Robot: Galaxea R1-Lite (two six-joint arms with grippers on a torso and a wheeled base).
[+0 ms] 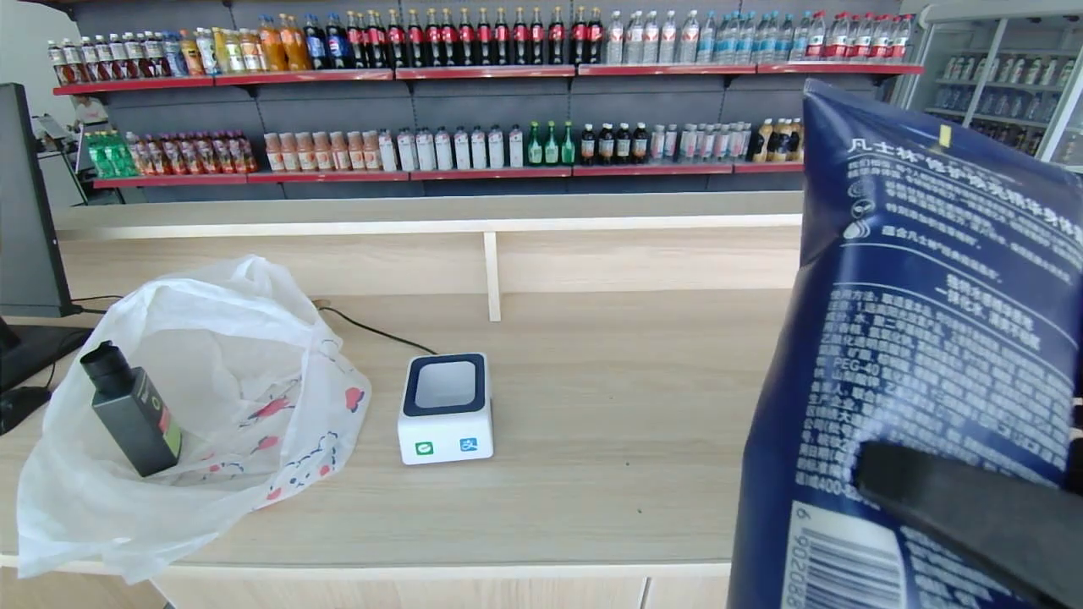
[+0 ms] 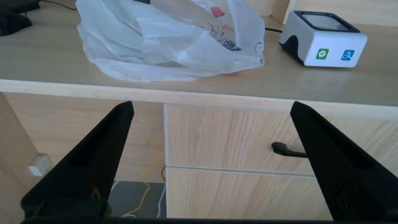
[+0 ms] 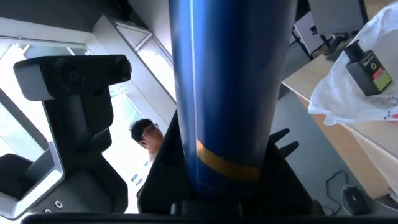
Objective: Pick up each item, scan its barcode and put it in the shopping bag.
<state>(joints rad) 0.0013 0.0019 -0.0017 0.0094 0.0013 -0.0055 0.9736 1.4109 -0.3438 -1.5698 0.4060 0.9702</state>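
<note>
A wooden shop counter point(image 1: 609, 440) is stretching out before shelves of drinks. Nearest, the right gripper point(image 3: 227, 168) is clamping the tube point(image 1: 922, 338) upright, its barcode low. The scanner point(image 1: 446, 406) is sitting well to the tube's left, window up. Farther left, the bag point(image 1: 211, 397) is gaping, and the left gripper point(image 2: 211, 109) is pointing level, spread above the height of the counter top.

The left gripper point(image 2: 211, 109) has two flat black fingers point(image 2: 93, 162) that get thin at the tips. The right gripper point(image 3: 224, 149) is black too, smooth and not shiny.
</note>
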